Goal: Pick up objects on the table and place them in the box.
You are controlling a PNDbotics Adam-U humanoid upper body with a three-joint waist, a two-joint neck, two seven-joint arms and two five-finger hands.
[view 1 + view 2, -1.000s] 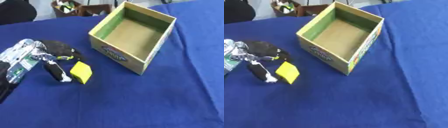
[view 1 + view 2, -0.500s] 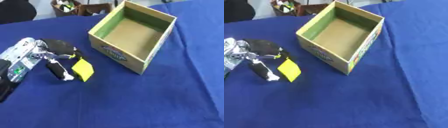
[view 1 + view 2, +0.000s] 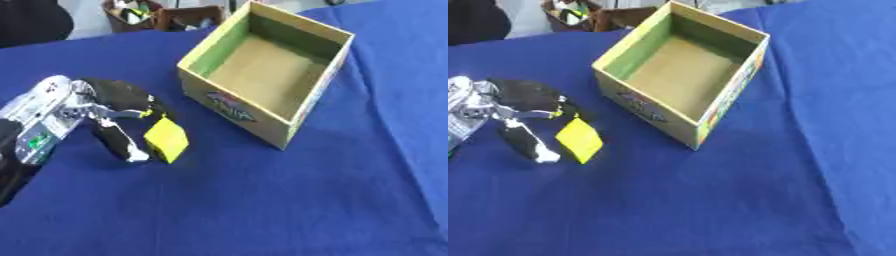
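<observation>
My left hand, black with silver joints, comes in from the left edge and lies low over the blue cloth. Its curled fingers and thumb pinch a small yellow block, which stands tilted on a corner at the fingertips. To the right of the block stands the open cardboard box, green inside at the walls, brown at the floor, with nothing in it. A short gap of cloth separates the block from the box's near-left wall. My right hand shows in no view.
The blue cloth covers the whole table. Beyond the far edge stand a dark bin with small things in it and a dark shape at the upper left corner.
The yellow block has kept much the same tilt between the fingers and has not risen. The box has not moved.
</observation>
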